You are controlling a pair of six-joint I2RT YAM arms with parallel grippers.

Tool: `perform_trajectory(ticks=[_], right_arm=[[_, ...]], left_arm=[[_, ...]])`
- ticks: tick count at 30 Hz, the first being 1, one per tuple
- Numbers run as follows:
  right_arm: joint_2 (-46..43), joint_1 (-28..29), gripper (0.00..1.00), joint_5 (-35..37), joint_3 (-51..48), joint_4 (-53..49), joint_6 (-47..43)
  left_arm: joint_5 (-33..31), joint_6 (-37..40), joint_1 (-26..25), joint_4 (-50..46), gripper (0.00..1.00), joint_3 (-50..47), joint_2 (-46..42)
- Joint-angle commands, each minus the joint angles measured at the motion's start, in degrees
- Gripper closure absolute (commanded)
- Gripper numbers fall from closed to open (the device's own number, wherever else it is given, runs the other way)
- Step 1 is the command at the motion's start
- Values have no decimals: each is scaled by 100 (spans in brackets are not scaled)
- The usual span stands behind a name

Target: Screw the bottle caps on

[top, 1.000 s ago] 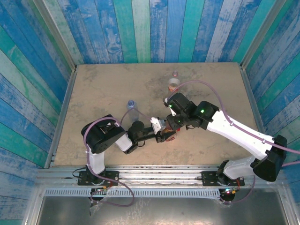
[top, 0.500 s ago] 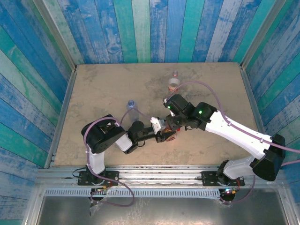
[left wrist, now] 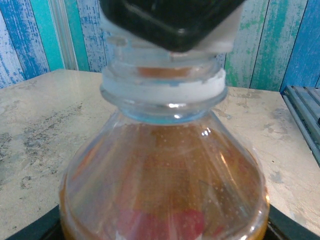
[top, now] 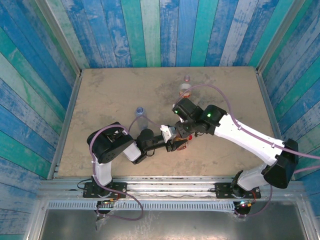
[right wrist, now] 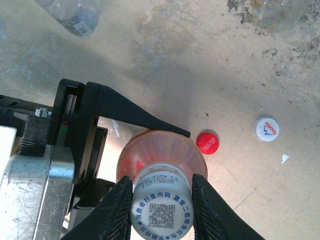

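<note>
left claw [top: 176, 144] clamped on bottle [left wrist: 165, 175] | right claw [right wrist: 162, 199] clamped on cap [right wrist: 161, 216] | risk: tilted cap cross-threads, or bottle slips

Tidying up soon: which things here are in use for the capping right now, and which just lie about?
In use: amber bottle, its white cap, left claw, right claw.
Lying about: red cap, logo cap, bluish bottle, labelled bottle.

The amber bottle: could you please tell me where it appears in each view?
Top external: amber bottle just below picture centre, mostly covered.
Left wrist: amber bottle central, very close, shoulder and neck.
Right wrist: amber bottle bottom centre, seen from above.
Shared landmark: white cap on its neck.
</note>
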Motion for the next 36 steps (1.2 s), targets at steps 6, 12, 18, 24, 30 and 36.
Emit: perform_trajectory(ticks=[6, 12, 18, 24, 30, 36], right_arm=[[431, 11, 70, -81, 234, -702, 69], [568, 10, 64, -146, 291, -702, 60], [459, 11, 57, -77, 413, -635, 68], [268, 11, 46, -34, 413, -458, 86], [-17, 4, 30, 38, 303, -262, 130], [-295, -12, 38, 220, 174, -105, 258]], left_arm=[[86, 167, -25, -285, 37, 28, 296], [83, 166, -26, -280, 37, 21, 305], [86, 171, -24, -281, 37, 30, 313], [72, 162, -25, -255, 37, 12, 324], [84, 159, -24, -299, 37, 47, 324], [89, 156, -25, -305, 37, 47, 334]])
